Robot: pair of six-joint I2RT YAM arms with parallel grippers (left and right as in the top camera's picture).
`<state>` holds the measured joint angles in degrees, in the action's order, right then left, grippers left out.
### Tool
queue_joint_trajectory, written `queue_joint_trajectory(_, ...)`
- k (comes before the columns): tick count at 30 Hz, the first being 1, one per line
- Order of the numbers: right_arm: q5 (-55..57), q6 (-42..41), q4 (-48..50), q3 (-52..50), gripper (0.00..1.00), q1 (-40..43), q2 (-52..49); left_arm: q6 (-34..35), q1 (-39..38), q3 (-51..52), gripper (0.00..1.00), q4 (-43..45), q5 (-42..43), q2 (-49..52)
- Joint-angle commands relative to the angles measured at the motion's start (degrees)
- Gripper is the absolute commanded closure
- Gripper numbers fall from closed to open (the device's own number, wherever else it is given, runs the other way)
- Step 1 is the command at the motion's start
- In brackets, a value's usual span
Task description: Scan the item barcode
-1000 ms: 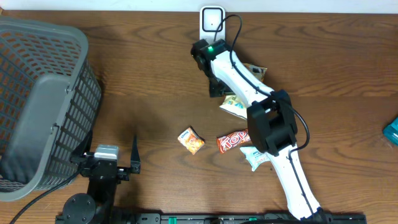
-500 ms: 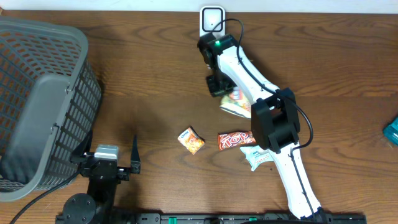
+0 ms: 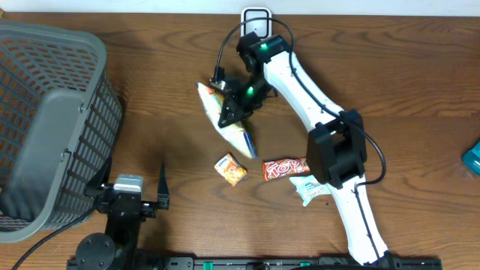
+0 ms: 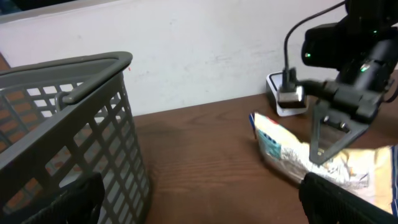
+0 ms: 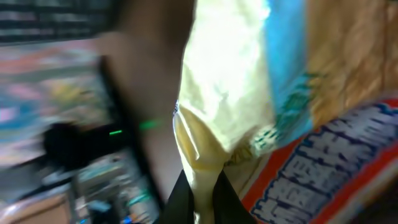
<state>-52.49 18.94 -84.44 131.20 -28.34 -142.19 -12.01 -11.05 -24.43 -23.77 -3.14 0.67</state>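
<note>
Item: snack bag (image 3: pixel 241 137), yellow-white, pinched by its edge in the closed right tool (image 3: pixel 231 112), apparently held off the table (image 3: pixel 375 90), near the scanner (image 3: pixel 256 22). Left tool (image 3: pixel 127 191): wide, idle. Step: presenting. Next: probably letting the bag down onto the table.

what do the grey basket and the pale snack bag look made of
Basket: likely moulded plastic, matte grey, with a uniform lattice of slots. Snack bag: seems thin plastic film, glossy and printed; it creases and catches light in the right wrist view.
</note>
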Motion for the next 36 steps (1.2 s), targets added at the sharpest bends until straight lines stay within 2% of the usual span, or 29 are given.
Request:
queue_joint_trajectory(1, -16.3, 9.2, -1.5, 0.0, 0.99, 3.0, 2.2, 0.3, -0.2, -0.1, 0.00, 0.2, 0.1, 0.0)
queue_joint_trajectory(7, -16.7, 9.9, -1.3, -3.2, 0.99, 5.9, 2.1, 0.3, -0.2, -0.1, 0.00, 0.2, 0.1, 0.0)
queue_joint_trajectory(15, -21.2, 9.8, 6.8, -16.9, 0.99, 7.0, 2.1, 0.3, -0.2, -0.1, 0.00, 0.2, 0.1, 0.0)
queue_joint_trajectory(16, -19.6, 9.2, 8.1, -18.1, 0.96, 7.0, 2.1, 0.3, -0.2, -0.1, 0.00, 0.2, 0.1, 0.0)
queue_joint_trajectory(19, -12.7, 2.8, 10.7, -19.3, 0.69, 7.0, 2.1, 0.3, -0.2, -0.1, 0.00, 0.2, 0.1, 0.0)
queue_joint_trajectory(23, -2.5, -1.0, 10.4, -16.7, 0.57, 7.0, 2.1, 0.3, -0.2, -0.1, 0.00, 0.2, 0.1, 0.0)
queue_joint_trajectory(25, 0.4, -1.7, 10.3, -14.8, 0.45, 7.0, 2.1, 0.3, -0.2, -0.1, 0.00, 0.2, 0.1, 0.0)
queue_joint_trajectory(27, 3.1, -3.0, 10.6, -12.9, 0.42, 7.1, 2.1, 0.3, -0.2, -0.1, 0.00, 0.2, 0.1, 0.0)
queue_joint_trajectory(30, 9.2, -6.9, 11.5, -10.6, 0.46, 7.1, 2.1, 0.3, -0.2, -0.1, 0.00, 0.2, 0.1, 0.0)
queue_joint_trajectory(32, 12.4, -8.3, 11.6, -9.1, 0.44, 7.1, 2.1, 0.3, -0.2, -0.1, 0.00, 0.2, 0.1, 0.0)
queue_joint_trajectory(34, 13.0, -8.2, 10.9, -7.2, 0.37, 7.1, 2.1, 0.3, -0.2, -0.1, 0.00, 0.2, 0.1, 0.0)
queue_joint_trajectory(35, 13.0, -8.2, 10.3, -5.9, 0.24, 7.1, 2.1, 0.3, -0.2, -0.1, 0.00, 0.2, 0.1, 0.0)
queue_joint_trajectory(36, 13.0, -8.2, 9.8, -5.0, 0.17, 7.1, 2.1, 0.3, -0.2, -0.1, 0.00, 0.2, 0.1, 0.0)
